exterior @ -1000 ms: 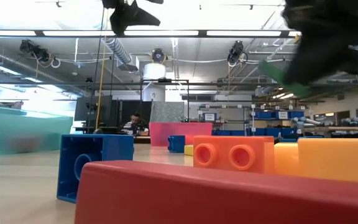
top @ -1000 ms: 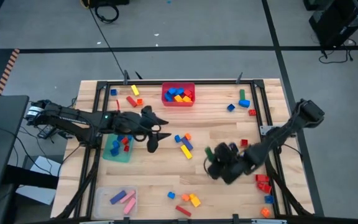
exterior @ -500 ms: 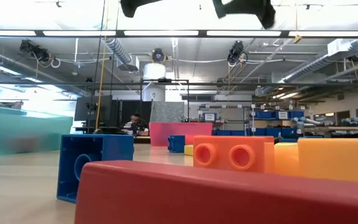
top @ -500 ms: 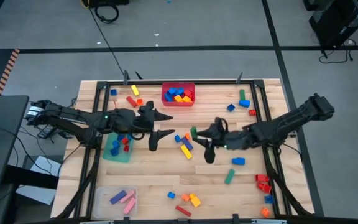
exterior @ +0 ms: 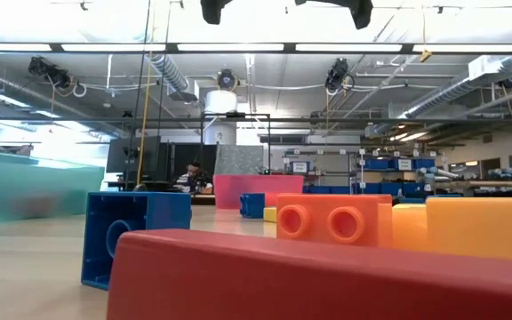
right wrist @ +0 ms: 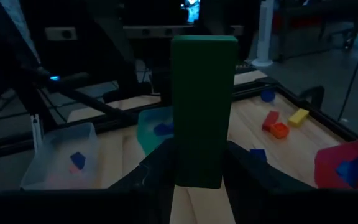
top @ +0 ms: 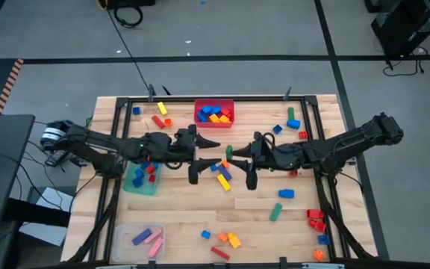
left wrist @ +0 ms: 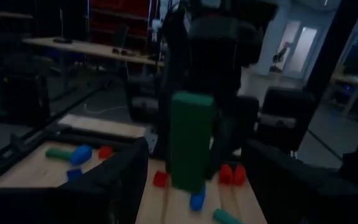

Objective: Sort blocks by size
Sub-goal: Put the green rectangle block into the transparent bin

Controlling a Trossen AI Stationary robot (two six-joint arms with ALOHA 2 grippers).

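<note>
Above the middle of the table my right gripper [top: 234, 155] is shut on a long green block [top: 229, 154], which stands upright. My left gripper [top: 213, 152] faces it from the table's left, level and open. The green block [left wrist: 190, 140] shows ahead of its spread fingers, apart from them. Other blocks lie scattered on the wood, among them a blue and yellow pair [top: 222, 175] below the grippers and a green one [top: 276, 212] toward the near right. My right gripper pinches the green block's lower part [right wrist: 197, 171] between its two fingers [right wrist: 157, 171], one on each long side. The fingers come level from the table's right and lie across the block. It stands upright above them, lifted clear of the table.
A red bin [top: 214, 113] with blue and yellow blocks stands at the far middle, a green bin [top: 142, 178] at the left, a clear bin [top: 139, 239] at the near left. A red block [exterior: 327, 276] lies close before the low camera.
My right gripper has risen from the near right of the table with the green block, swung toward the table's left and far edge to the middle, and tipped up to near level. My left gripper has moved right toward it and tipped up to level.
</note>
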